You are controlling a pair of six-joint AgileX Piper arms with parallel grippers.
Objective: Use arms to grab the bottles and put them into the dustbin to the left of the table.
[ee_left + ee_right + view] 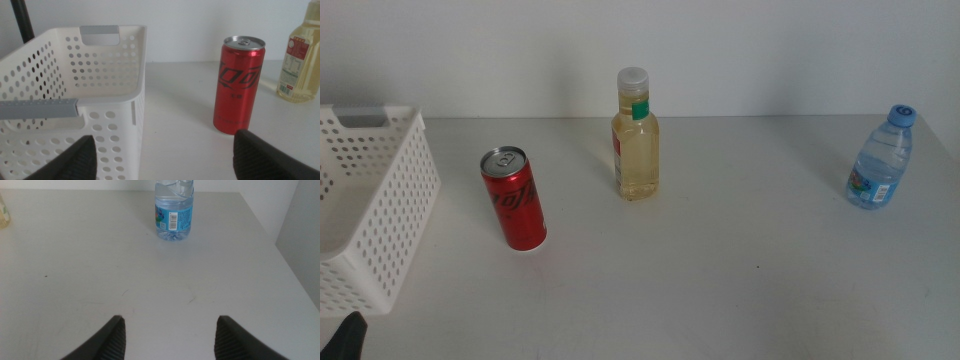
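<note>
Leftmost, the white dustbin (pixel 370 210) sits at the table's (pixel 720 290) left edge, its grey handle edge (pixel 100 36) at the far wall. Just near of it waits the left gripper (pixel 165 157), jaws spread wide and holding nothing. To the right of the dustbin stands the red soda can (pixel 515 200), upright and apart from it. Farther right and farther back is the yellow-liquid bottle (pixel 636 135), upright. Well to the right stands the blue-capped water bottle (pixel 881 158). Near of it, the right gripper (pixel 170 337) hangs part open and empty.
</note>
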